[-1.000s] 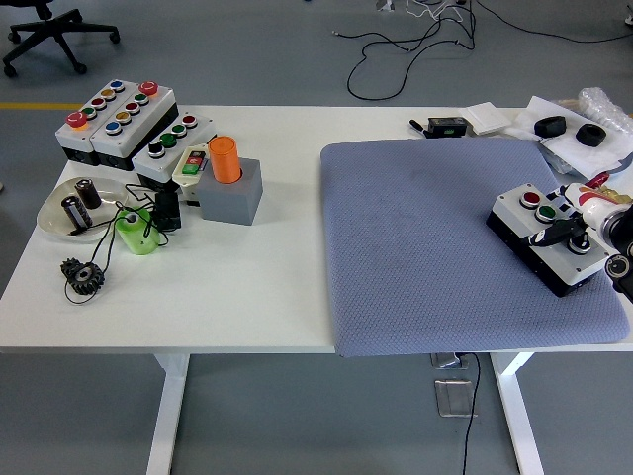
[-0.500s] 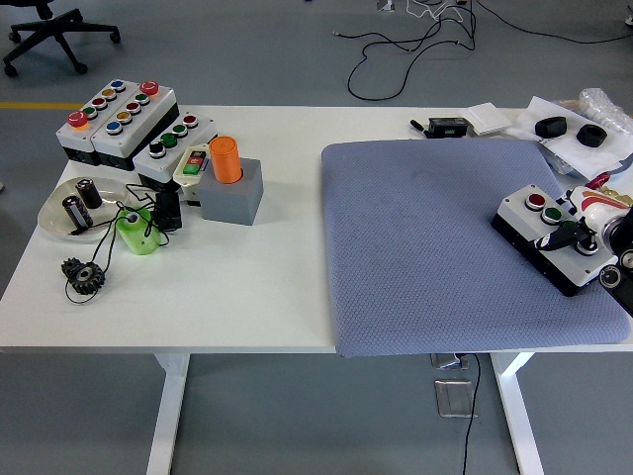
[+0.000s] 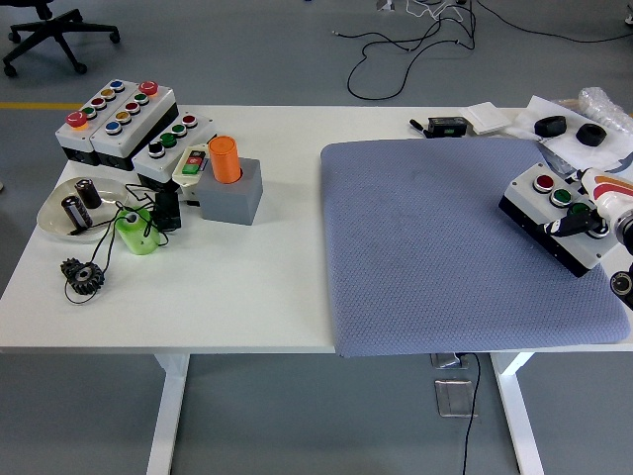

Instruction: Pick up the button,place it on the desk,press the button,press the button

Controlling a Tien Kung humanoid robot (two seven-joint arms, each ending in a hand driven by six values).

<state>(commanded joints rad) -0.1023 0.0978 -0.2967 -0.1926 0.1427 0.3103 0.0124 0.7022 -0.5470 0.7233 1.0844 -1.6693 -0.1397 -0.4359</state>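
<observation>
Now right robot hand (image 3: 605,220) grips boxy button box (image 3: 554,219).

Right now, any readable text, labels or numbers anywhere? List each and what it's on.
None legible.
Button box in the right hand: no readable markings.
Button boxes at far left: coloured caps only, any labels too small.
Black device at the far edge: print too blurred.

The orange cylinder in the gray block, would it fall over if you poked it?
Probably not easily: the orange cylinder sits upright, sunk into the gray block. Lifted out and laid down, its round shape would likely roll.
</observation>
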